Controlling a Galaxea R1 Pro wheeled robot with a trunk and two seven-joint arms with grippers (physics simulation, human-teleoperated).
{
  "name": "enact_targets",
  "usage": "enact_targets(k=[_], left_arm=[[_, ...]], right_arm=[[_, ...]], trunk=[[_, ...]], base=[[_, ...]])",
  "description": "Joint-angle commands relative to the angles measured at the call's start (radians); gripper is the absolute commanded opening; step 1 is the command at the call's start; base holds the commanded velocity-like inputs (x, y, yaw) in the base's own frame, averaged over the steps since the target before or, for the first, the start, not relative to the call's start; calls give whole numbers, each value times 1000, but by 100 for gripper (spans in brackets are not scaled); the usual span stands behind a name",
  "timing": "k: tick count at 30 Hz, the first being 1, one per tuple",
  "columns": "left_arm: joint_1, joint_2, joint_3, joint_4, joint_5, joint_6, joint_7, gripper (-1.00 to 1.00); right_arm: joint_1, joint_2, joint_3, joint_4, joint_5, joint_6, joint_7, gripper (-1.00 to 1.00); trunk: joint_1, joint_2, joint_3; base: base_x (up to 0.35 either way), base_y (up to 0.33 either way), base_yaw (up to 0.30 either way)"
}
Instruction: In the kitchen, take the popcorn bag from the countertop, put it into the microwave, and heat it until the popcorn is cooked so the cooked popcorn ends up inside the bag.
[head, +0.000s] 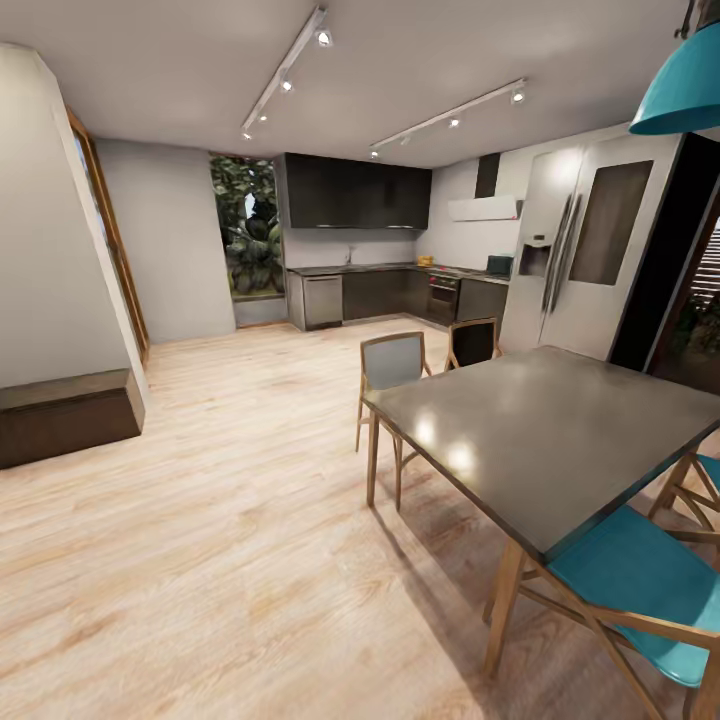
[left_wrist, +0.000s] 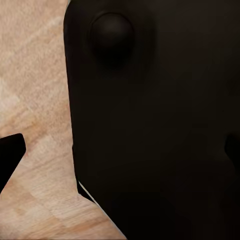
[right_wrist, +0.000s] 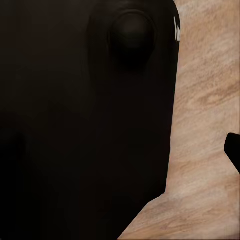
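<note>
With the countertop far beyond the dining table, the robot should drive around the table's left toward the microwave; the popcorn bag is too small to pick out, and neither gripper's state can be told.

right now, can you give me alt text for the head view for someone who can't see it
An open-plan room with a pale wood plank floor: a dark grey rectangular dining table with teal-seated wooden chairs stands near right. Far behind it, an L-shaped grey countertop over dark cabinets runs toward a tall steel double-door fridge.
</note>
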Motion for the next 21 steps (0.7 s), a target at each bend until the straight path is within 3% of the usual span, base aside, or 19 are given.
enact_targets(k=[1,5,11,21], left_arm=[[0,0,0,0,0,0,0,100],[-2,-18,7,1,6,-3,-16,100],[-2,-8,11,-25,37,-2,-15,100],[-2,-8,12,-26,45,-3,-15,100]], right_arm=[[0,0,0,0,0,0,0,100],[-2,-2,6,1,7,6,3,100],[-2,0,8,2,8,4,-3,100],[-2,1,9,2,8,3,-11,100]], trunk=[[0,0,0],[0,0,0],[0,0,0],[0,0,0]], base=[[0,0,0],[0,0,0],[0,0,11],[0,0,246]])
